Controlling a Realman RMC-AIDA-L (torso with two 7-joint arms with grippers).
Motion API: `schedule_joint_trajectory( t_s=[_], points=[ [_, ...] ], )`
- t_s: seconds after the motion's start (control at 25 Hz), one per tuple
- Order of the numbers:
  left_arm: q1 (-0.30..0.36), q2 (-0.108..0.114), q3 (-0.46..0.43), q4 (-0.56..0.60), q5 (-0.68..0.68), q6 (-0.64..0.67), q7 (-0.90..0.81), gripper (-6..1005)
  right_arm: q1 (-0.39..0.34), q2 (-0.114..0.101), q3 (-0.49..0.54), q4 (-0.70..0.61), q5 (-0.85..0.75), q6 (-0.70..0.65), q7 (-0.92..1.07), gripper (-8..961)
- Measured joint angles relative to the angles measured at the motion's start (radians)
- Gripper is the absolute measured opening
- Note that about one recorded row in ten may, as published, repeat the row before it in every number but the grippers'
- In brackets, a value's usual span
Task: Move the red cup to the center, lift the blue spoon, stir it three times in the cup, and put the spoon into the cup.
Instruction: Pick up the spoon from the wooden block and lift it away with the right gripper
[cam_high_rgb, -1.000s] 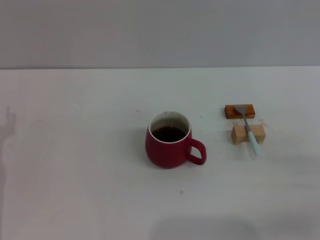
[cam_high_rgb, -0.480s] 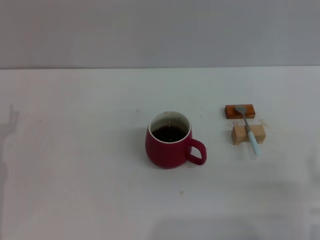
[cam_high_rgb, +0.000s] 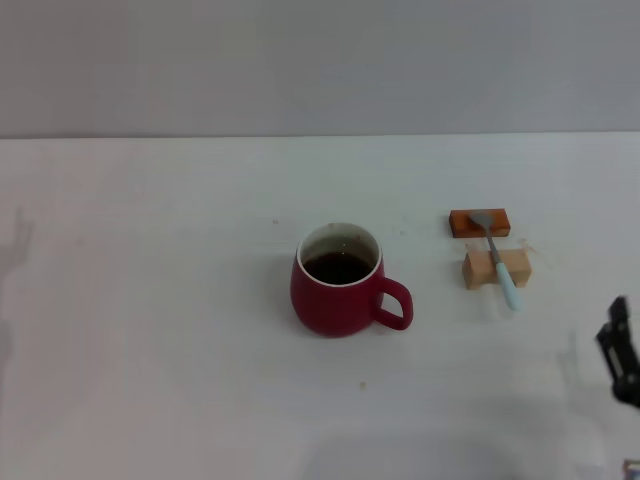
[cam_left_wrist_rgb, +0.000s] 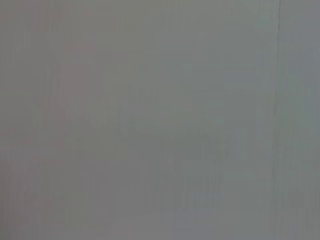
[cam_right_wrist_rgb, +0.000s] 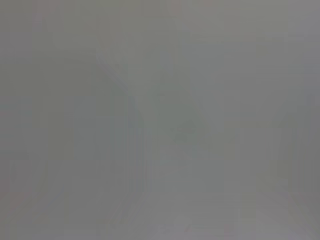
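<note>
The red cup (cam_high_rgb: 341, 283) stands upright near the middle of the white table, dark liquid inside, its handle pointing right. The blue spoon (cam_high_rgb: 497, 258) lies to its right, its silver bowl on an orange-brown block (cam_high_rgb: 480, 222) and its pale blue handle across a small wooden block (cam_high_rgb: 496, 268). My right gripper (cam_high_rgb: 620, 352) shows as a dark tip at the right edge, below and right of the spoon. My left gripper is out of view. Both wrist views show only plain grey.
The white table (cam_high_rgb: 150, 300) runs back to a grey wall. The two blocks sit close together right of the cup. A faint shadow lies at the table's left edge.
My right gripper has come into view at the right edge of the head view. The cup, spoon and blocks have not moved.
</note>
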Motion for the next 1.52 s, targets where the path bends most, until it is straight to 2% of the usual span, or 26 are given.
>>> schedule_joint_trajectory(
  t_s=[0.16,0.4,0.68,0.92,1.52],
  points=[
    [0.000,0.001,-0.001,0.000,0.000,0.001,0.000,859,0.029,-0.003,-0.082,-0.023,0.075,0.018,-0.041,826],
    [0.000,0.003,-0.003,0.000,0.000,0.002,0.000,859,0.057,-0.006,-0.169,-0.065,0.096,0.035,-0.040,825],
    [0.000,0.005,-0.003,0.000,0.000,0.005,0.000,859,0.067,-0.006,-0.190,-0.086,0.116,0.110,-0.003,823],
    [-0.001,0.006,-0.002,0.000,0.000,0.010,0.000,859,0.081,-0.004,-0.197,-0.104,0.116,0.121,0.015,821],
    [-0.002,0.002,-0.002,0.000,0.000,0.019,0.000,859,0.186,0.003,-0.184,-0.198,0.122,0.140,0.105,817]
  ],
)
